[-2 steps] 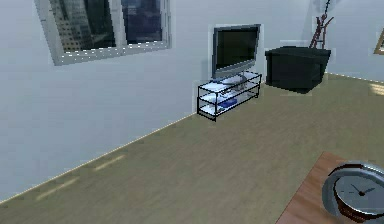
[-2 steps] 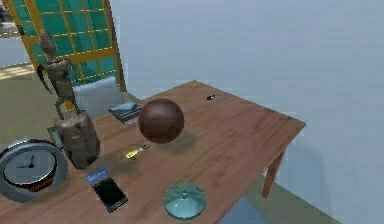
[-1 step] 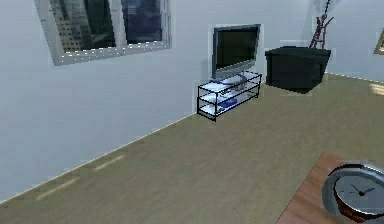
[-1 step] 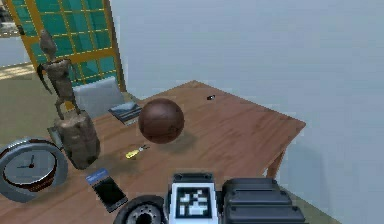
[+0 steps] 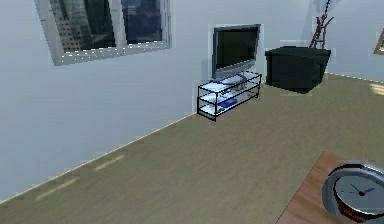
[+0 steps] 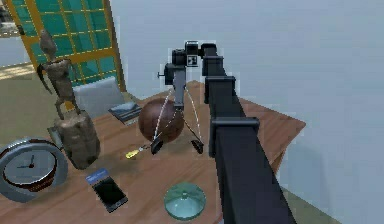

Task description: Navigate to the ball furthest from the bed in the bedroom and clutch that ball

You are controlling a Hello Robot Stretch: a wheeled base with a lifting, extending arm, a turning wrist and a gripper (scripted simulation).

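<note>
Ball (image 6: 148,118): brown, round, likely light, bouncy and a bit slippery, resting on table (image 6: 272,125). Best grabbed across its wide middle. Tool (image 6: 178,148) by it; cannot tell if holding.

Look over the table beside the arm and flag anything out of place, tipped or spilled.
Nothing looks spilled or broken. The one odd thing is the brown ball sitting on the wooden table among desk items: a clock, a phone and a wooden figurine. A ball there could roll off.
</note>
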